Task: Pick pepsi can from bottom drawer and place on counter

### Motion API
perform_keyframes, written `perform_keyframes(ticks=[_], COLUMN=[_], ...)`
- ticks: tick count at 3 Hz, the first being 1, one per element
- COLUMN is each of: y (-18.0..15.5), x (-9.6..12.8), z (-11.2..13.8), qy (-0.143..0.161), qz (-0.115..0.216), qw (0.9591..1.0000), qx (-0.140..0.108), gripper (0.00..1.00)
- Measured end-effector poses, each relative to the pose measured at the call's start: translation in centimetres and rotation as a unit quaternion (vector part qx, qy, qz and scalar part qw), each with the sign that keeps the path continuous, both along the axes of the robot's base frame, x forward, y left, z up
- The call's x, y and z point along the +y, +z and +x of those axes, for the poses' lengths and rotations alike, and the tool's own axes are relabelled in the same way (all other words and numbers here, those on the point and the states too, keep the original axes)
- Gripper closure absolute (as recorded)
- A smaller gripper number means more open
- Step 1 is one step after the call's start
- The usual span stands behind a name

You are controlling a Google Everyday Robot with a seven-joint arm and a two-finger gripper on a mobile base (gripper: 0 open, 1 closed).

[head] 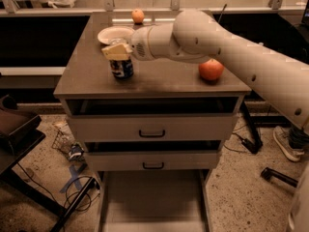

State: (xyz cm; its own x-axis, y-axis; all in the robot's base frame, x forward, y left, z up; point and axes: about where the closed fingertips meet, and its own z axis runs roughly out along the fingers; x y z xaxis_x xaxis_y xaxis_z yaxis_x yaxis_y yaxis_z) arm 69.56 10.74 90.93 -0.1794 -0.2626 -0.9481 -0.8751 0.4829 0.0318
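You have the pepsi can (122,69) standing upright on the table (164,79), near its front left corner, well above the open bottom drawer (154,202). The tool (117,52) holds the can by its upper part.

White plate (115,34), small orange (138,16) behind, red apple (211,69) right.
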Motion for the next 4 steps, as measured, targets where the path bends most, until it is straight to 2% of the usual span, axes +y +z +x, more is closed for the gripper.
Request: perform_keyframes(ticks=[4], y=[-0.17], x=[0.94], z=[-0.22], qy=[0.007], qz=[0.000], qw=[1.0000], qx=[0.001], gripper=[0.06])
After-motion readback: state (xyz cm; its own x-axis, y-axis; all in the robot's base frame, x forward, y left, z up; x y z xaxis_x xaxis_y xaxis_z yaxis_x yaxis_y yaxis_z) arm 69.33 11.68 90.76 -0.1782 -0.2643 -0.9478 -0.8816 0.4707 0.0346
